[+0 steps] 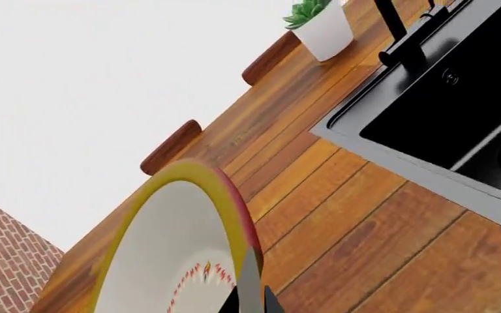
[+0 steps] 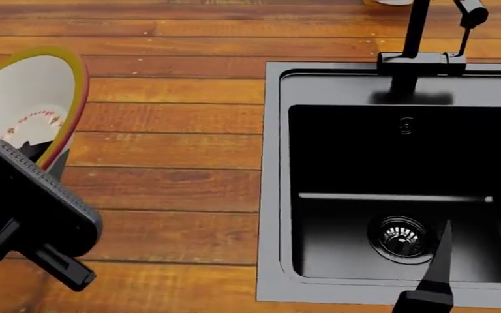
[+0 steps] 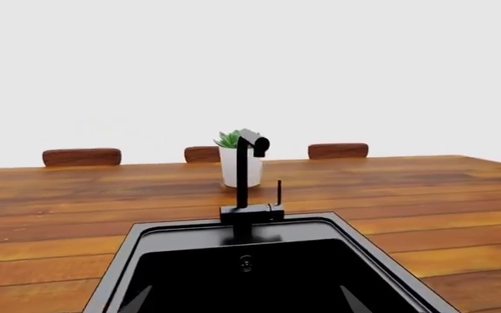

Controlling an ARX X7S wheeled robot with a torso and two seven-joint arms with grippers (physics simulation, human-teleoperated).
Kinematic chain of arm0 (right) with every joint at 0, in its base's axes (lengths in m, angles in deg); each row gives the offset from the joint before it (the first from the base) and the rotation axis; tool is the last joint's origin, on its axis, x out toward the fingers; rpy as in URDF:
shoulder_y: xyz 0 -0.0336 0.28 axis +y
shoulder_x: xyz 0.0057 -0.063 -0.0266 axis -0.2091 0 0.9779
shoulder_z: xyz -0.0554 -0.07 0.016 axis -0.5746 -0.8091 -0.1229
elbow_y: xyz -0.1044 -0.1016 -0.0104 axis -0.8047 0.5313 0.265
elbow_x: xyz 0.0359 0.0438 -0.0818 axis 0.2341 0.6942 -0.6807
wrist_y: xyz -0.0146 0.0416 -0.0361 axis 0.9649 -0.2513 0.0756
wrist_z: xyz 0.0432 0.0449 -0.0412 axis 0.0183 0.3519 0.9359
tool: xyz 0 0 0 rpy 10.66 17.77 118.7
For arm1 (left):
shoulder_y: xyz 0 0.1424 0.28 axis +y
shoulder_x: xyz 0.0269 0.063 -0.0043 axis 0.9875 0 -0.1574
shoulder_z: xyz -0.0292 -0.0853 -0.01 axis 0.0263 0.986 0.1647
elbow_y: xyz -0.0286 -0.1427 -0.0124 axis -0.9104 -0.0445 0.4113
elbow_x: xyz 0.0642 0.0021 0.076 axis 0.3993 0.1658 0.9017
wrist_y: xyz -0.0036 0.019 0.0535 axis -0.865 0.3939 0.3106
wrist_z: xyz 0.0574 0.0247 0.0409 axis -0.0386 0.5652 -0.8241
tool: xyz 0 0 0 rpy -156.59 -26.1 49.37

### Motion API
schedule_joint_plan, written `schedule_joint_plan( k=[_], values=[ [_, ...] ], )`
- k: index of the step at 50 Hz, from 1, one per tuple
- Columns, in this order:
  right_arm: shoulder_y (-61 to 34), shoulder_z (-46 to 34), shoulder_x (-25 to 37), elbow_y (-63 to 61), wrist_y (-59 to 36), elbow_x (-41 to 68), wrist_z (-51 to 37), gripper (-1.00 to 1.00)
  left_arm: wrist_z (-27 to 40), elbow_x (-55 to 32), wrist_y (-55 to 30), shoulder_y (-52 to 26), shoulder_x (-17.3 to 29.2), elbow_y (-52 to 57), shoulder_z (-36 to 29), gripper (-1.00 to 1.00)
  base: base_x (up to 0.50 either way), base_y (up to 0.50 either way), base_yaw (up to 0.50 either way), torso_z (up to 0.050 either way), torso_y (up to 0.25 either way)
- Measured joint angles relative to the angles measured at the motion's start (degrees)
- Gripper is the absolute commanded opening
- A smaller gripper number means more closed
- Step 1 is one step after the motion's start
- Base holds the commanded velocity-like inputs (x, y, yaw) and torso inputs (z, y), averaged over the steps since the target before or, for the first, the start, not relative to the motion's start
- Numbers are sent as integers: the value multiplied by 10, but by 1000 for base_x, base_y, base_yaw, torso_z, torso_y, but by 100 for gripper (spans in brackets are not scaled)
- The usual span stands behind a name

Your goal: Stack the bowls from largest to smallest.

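Observation:
One of the bowls, white with a yellow rim and a red-dotted ring inside, hangs tilted on edge above the wooden counter. In the head view this bowl sits at the far left. My left gripper is shut on its rim, one finger inside and one outside, and it shows as the left gripper under the bowl's lower edge. My right gripper is open over the black sink, nothing between its fingers; one of its fingertips shows above the drain.
The black sink fills the right half of the counter, with a tall black faucet behind it. A potted plant in a white pot stands past the faucet. Several chair backs line the far edge.

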Motion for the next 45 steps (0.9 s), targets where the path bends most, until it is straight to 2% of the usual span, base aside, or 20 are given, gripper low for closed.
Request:
schedule_joint_plan(
  k=[27,45],
  values=[
    [8,0,10,2,17,3,-10,100,34,-43,11,-10,13,-6,-17,-100,-28,-500,0,0,0],
    [8,-11,14,8,25,0,-14,100,52,-64,20,-14,26,-6,-24,-100,-133,-500,0,0,0]
  ],
)
